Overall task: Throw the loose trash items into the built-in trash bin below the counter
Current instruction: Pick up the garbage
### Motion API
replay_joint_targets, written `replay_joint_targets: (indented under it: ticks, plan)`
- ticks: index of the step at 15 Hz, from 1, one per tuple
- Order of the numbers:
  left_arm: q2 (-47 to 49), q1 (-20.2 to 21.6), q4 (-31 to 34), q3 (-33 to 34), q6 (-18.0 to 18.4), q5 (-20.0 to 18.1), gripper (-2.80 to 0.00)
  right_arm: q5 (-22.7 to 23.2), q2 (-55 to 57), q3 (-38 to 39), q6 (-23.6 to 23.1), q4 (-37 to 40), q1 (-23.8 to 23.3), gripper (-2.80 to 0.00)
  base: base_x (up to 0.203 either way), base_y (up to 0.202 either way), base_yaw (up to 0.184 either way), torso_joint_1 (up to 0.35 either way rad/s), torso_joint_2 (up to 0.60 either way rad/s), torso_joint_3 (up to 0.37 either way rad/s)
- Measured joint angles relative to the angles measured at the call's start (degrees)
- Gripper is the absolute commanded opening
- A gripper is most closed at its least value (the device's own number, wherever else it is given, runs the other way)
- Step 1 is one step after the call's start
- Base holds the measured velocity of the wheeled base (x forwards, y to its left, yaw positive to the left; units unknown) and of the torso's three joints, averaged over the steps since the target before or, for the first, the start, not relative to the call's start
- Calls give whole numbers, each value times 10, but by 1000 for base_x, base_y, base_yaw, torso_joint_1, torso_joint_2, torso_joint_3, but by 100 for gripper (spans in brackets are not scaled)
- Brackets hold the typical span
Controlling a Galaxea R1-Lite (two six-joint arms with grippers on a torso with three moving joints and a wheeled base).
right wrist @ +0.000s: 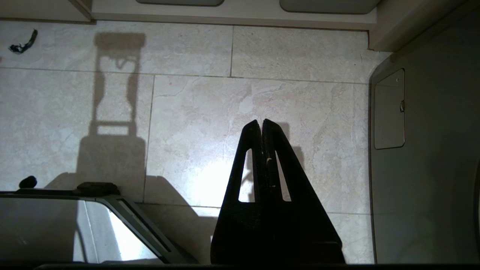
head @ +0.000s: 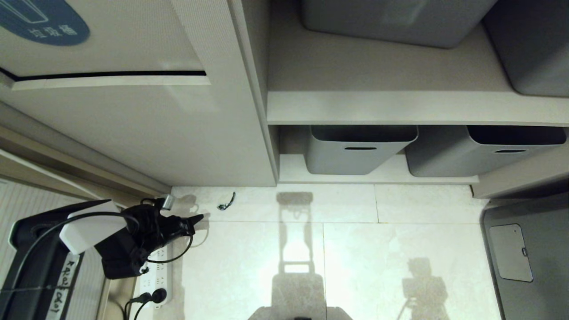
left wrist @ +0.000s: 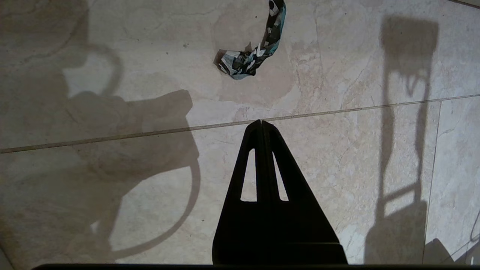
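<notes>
Left gripper: black, 2-fingered point(head: 198, 218), low over the pale marble-look floor tiles point(head: 400, 249), fingers pressed together and holding nothing.
Trash scrap: 1 small crumpled strip of turquoise, black and white thin wrapper lies on the floor just ahead of the left fingertips, apart from them, near the foot of the cabinet.
Trash bin: beige cabinet panel with a tilt flap point(head: 111, 80) and a blue oval sticker point(head: 42, 22) — above and left of the scrap.
Right gripper: black point(right wrist: 261, 122), hanging over bare tile, fingers closed flat, empty.
Shelves: 2 grey plastic tubs with slot handles point(head: 360, 149) — on the bottom shelf, right of the panel.
Power strip: white point(head: 155, 280), on the floor below the left arm.
</notes>
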Motion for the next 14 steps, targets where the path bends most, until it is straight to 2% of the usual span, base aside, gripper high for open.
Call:
replay_joint_targets:
  ticks: [8, 14]
  plan:
    - [-24, 18, 0, 16, -7, 6, -280, 0, 0, 0, 0, 0, 0, -280, 0, 0, 0, 0, 0, 0]
    - [-45, 17, -31, 77, -3, 12, -280, 0, 0, 0, 0, 0, 0, -280, 0, 0, 0, 0, 0, 0]
